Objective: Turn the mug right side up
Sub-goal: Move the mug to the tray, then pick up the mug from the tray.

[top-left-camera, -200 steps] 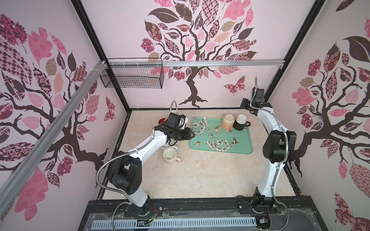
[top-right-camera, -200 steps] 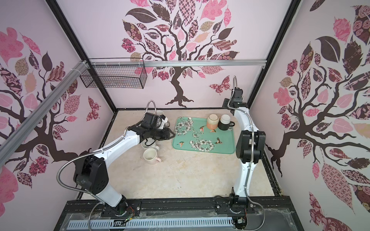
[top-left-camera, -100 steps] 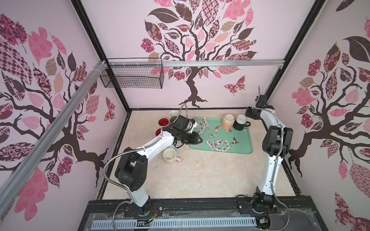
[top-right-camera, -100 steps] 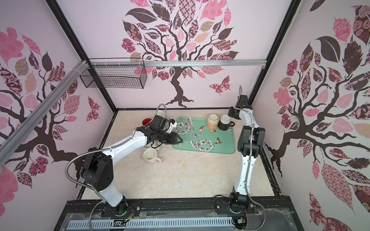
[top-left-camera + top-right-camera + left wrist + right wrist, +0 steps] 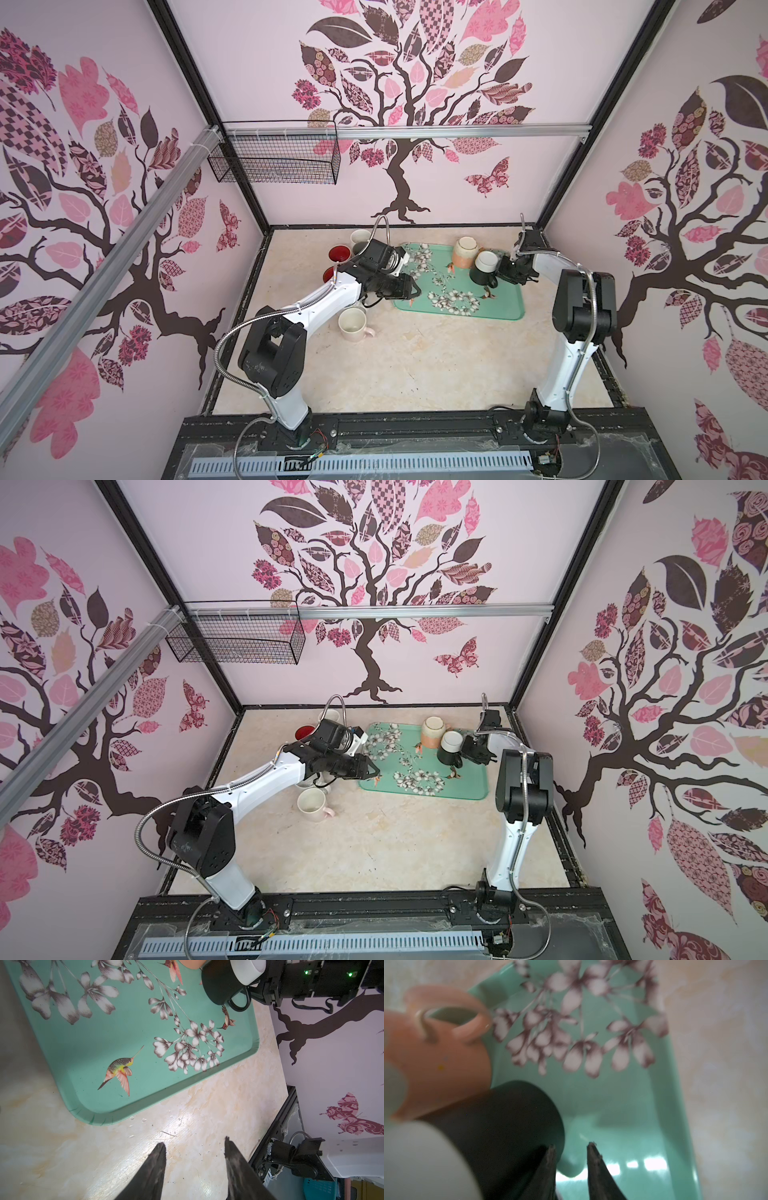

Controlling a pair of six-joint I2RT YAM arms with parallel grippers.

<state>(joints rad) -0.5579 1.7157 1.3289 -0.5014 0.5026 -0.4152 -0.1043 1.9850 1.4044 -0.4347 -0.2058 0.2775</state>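
The mug [image 5: 482, 271] [image 5: 449, 752] is dark with a white base. It stands flat on the green tray [image 5: 498, 308] [image 5: 465, 789], base uppermost and handle toward the tray's front edge. My right gripper [image 5: 505, 270] [image 5: 469, 752] [image 5: 570, 1145] is at the mug's right side. Its jaws stand a narrow gap apart, and one finger [image 5: 548, 1159] lies against the dark wall [image 5: 500, 1126]. Only tray shows between the tips, and a grip further back is hidden. My left gripper [image 5: 415, 291] [image 5: 195, 1145] is open and holds nothing, over the table by the tray's near left corner.
A peach mug [image 5: 464, 253] [image 5: 436, 1064] stands upside down on the tray, touching the dark one. A cream mug [image 5: 352, 326] stands upright on the table under the left arm. Red cups [image 5: 337, 253] and a white cup [image 5: 359, 239] sit at the back left. A wire basket [image 5: 274, 158] hangs above.
The right gripper came down from the back right corner to the mug and its jaws narrowed. The mug swivelled and shifted slightly left and forward. The left arm swung right toward the tray.
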